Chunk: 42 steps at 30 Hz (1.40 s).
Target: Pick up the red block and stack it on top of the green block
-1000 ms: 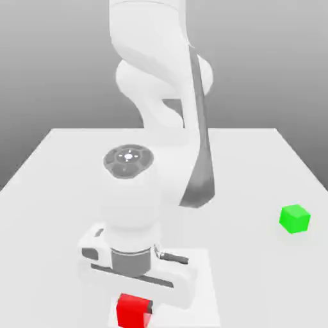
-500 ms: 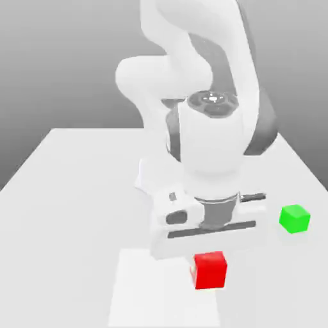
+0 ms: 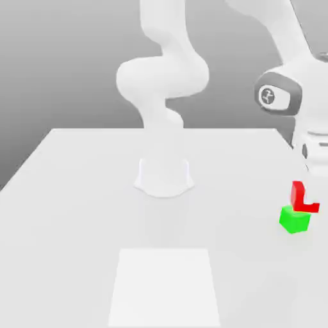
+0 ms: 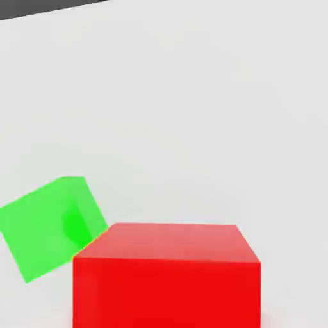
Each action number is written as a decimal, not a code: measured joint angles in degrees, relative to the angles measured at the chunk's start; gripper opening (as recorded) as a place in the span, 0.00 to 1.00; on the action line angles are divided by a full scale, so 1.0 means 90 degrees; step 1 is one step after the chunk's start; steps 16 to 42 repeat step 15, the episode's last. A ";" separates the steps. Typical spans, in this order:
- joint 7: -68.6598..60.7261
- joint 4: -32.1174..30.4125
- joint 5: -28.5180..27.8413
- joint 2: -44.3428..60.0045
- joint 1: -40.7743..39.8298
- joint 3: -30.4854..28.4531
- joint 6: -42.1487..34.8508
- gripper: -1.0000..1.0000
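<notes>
Pale table (image 3: 70, 224) below, the pincer (image 3: 309, 195) clamps the red block (image 4: 166, 293) (cubic) askew to the green block (image 4: 48, 224).

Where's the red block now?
In the exterior view, the red block is at the right, below the robot's hand, appearing just above the green block.

Pale tabletop (image 3: 83, 224), brighter white rectangle (image 3: 164, 288) on it, shaded grey backdrop (image 3: 57, 64)
</notes>
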 joint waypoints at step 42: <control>0.0956 -0.0104 -0.2152 0.1419 0.0400 -0.0286 0.1318 1.00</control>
